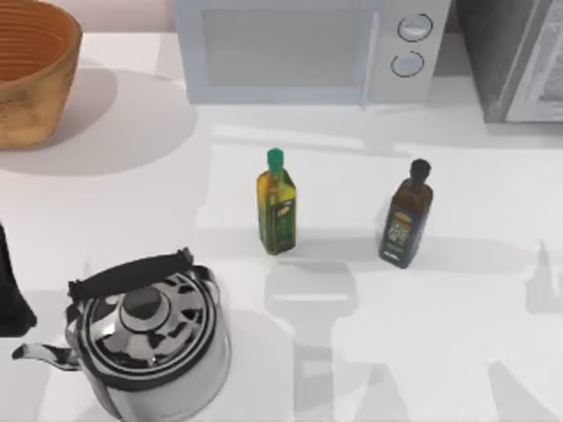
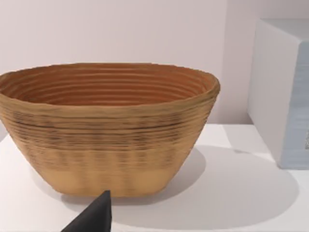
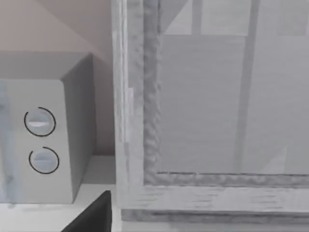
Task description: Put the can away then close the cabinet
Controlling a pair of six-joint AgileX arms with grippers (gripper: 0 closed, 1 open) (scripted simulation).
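I see a white table (image 1: pixel 457 334) from above. At its back stands a microwave (image 1: pixel 308 48) with two round dials, and to the right of it the grey cabinet (image 1: pixel 519 57), at the table's back right corner. A woven basket (image 1: pixel 31 70) sits at the back left. Near the middle stand two bottles, well apart: a green-capped oil bottle (image 1: pixel 277 204) and, to its right, a dark bottle (image 1: pixel 406 215) with a black cap, both upright. A steel kettle (image 1: pixel 145 338) with a black handle is at the front left.

My left arm (image 1: pixel 10 290) is at the table's left edge, beside the kettle; its wrist camera faces the basket (image 2: pixel 108 128), and whether the left gripper (image 2: pixel 94 217) is open or closed I cannot tell. My right wrist camera faces the cabinet (image 3: pixel 212 121), with the microwave (image 3: pixel 43 140) beside it; for the right gripper (image 3: pixel 94 215) I cannot tell either
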